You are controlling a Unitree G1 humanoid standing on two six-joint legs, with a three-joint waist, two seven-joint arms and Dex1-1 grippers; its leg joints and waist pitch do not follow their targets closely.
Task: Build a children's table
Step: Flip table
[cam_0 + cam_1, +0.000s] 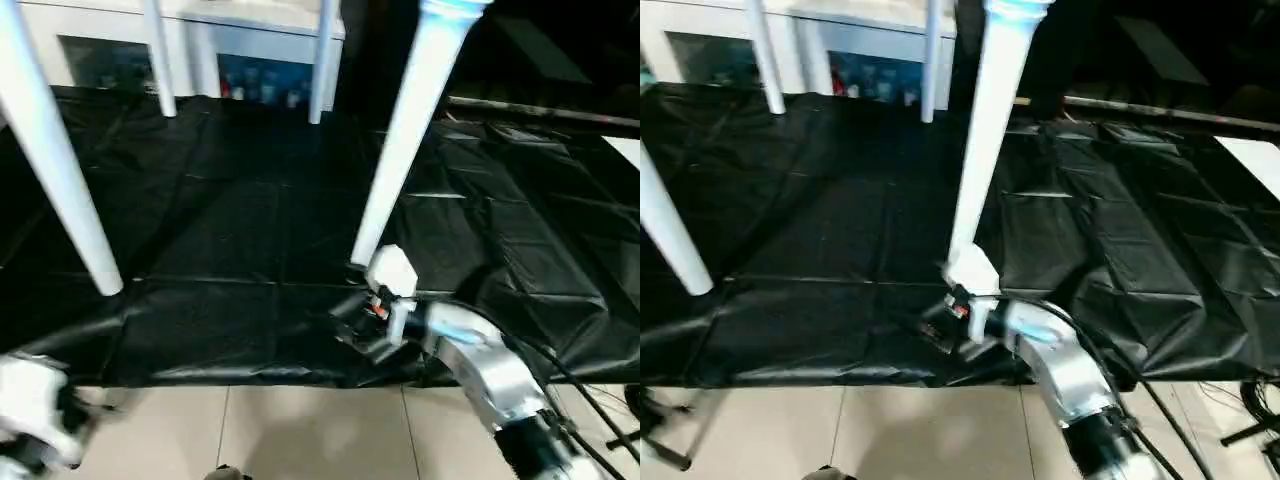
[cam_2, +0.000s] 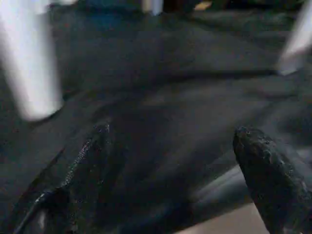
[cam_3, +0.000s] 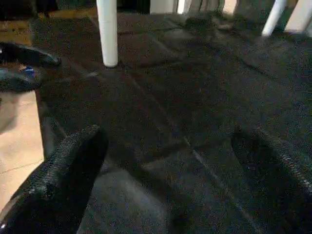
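Four white table legs standing upright on black sheet: two near, two far by white cabinet. Wide bare sheet between legs. Sheet's near edge meets pale tiled floor. Right gripper above the sheet, just beside near right leg, jaws spread, pinching nothing. Left gripper near left leg, jaws spread, pinching nothing.

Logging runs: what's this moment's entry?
table: standing on black sheet | left hand: open, empty | right hand: open, empty
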